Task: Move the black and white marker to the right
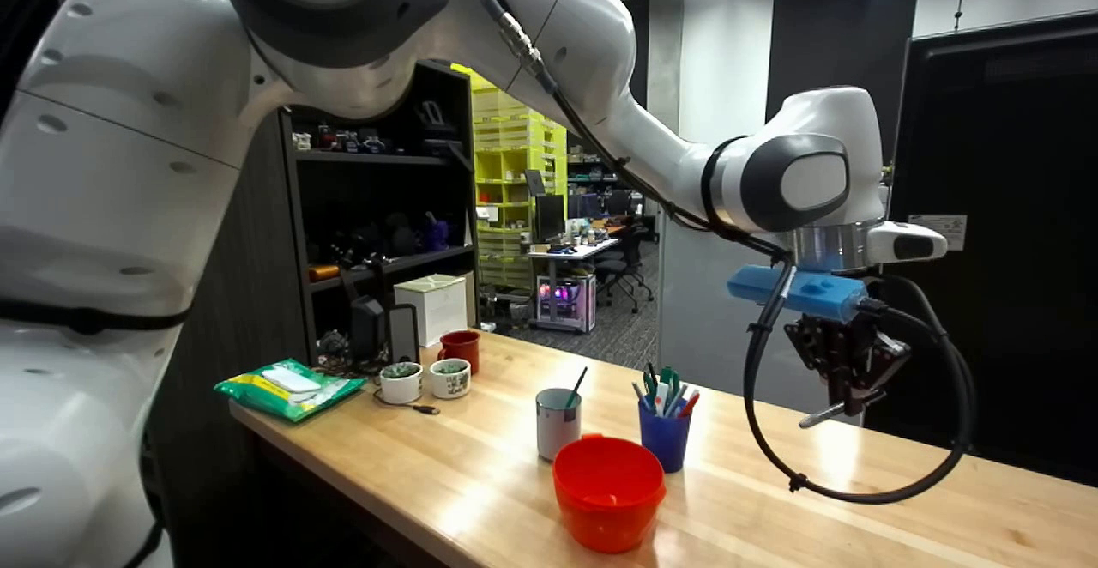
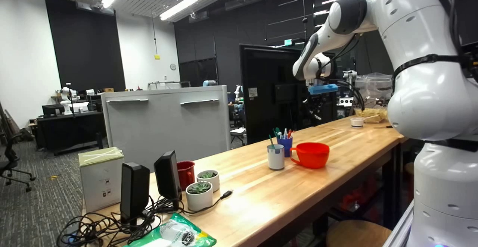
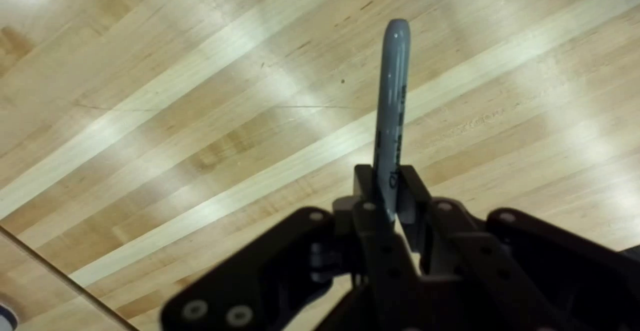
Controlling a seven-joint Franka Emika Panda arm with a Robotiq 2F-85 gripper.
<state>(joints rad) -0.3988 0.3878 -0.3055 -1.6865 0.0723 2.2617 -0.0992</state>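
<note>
A grey-white marker with black print (image 3: 392,106) is held in my gripper (image 3: 388,186). In the wrist view its rounded end points away from the jaws and its other end is hidden between the fingers. The gripper is shut on it. In both exterior views my gripper (image 1: 851,405) (image 2: 314,112) hangs above the wooden table (image 1: 497,482), with the marker (image 1: 822,416) (image 2: 317,117) sticking out from the fingertips, tilted. The marker is clear of the table surface, beyond the blue pen cup and the red bowl.
A red bowl (image 1: 609,499), a blue cup of pens (image 1: 665,439) and a white-grey cup with a green pen (image 1: 556,431) stand mid-table. Potted plants (image 2: 199,198), a red mug (image 2: 185,174), speakers (image 2: 134,191) and a green bag (image 1: 292,388) are at one end. A white tub (image 2: 357,122) stands farther along.
</note>
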